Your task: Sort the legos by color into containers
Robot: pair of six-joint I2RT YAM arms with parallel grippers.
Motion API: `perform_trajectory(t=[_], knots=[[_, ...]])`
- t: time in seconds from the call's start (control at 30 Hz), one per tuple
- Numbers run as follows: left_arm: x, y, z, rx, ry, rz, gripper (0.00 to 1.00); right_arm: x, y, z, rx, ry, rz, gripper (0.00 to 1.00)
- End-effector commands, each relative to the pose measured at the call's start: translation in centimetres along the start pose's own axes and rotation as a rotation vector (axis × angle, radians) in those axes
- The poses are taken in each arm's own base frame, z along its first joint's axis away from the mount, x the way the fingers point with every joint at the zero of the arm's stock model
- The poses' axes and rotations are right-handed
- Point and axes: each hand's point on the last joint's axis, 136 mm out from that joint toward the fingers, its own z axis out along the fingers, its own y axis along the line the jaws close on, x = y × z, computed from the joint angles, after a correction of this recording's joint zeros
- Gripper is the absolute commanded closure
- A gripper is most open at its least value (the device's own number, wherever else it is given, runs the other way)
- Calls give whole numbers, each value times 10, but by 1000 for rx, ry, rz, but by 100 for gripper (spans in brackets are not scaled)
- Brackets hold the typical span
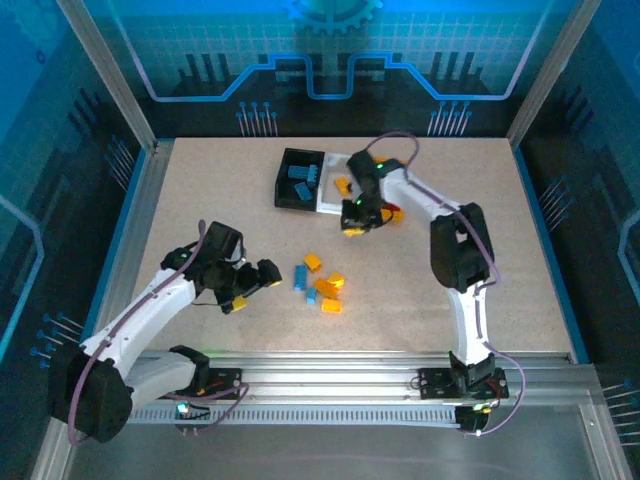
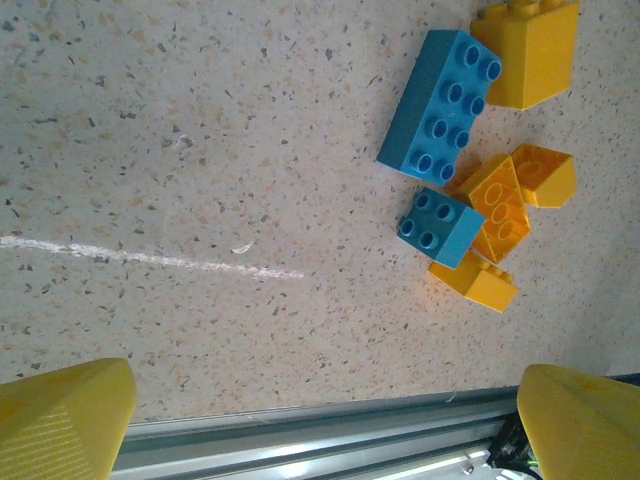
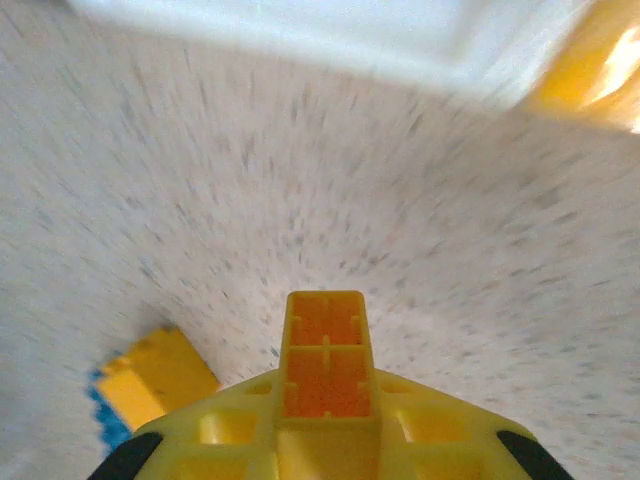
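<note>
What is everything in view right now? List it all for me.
table: one, speckled beige, under everything
black bin: one, far middle
white bin: one, right beside black bin
orange bin: one, beside white bin, mostly behind right arm
blue bricks: several in black bin; two loose mid-table
orange-yellow bricks: one in white bin; at least four loose mid-table
left tool: yellow fingers, open, beside loose pile
right tool: shut on orange brick, by bins

Blue glow washing the enclosure walls [image 1: 330,40] overhead, speckled beige desk [image 1: 200,200] evenly lit, soft short shadows, left wrist view crisp with glare on the grey metal rail [image 2: 300,440], right wrist view smeared by motion blur, orange plastic brick [image 3: 325,355] in the right hand [image 3: 325,400] sharp.
</note>
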Motion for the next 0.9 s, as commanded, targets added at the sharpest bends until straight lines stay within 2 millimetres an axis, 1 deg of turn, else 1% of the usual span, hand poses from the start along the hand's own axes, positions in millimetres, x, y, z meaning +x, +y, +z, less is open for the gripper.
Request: perform_trajectory(t=[0.0, 0.1, 0.2, 0.27, 0.33, 0.43, 0.53, 0.63, 0.67, 0.77, 0.87], knots=[[7, 2, 0, 21, 25, -16, 1, -34, 16, -50, -167, -100, 100, 83], [9, 1, 0, 33, 36, -19, 1, -62, 12, -60, -205, -139, 153, 83], [13, 1, 1, 45, 51, -26, 1, -88, 10, -55, -191, -157, 165, 84], [17, 0, 0, 54, 62, -30, 1, -104, 13, -48, -197, -160, 173, 83], [20, 1, -1, 54, 69, -26, 1, -118, 14, -32, -200, -152, 190, 83], [25, 6, -1, 44, 84, -27, 1, -135, 15, -17, -217, -157, 219, 81], [30, 11, 0, 34, 99, -36, 1, -145, 16, -3, -240, -158, 244, 80], [32, 13, 0, 29, 105, -39, 1, -148, 16, 6, -252, -155, 263, 76], [32, 13, 0, 29, 105, -40, 1, -149, 16, 7, -255, -154, 263, 73], [30, 12, 1, 29, 106, -37, 1, -147, 19, 7, -258, -151, 258, 61], [27, 9, 3, 22, 109, -25, 1, -143, 21, 5, -253, -147, 247, 53]])
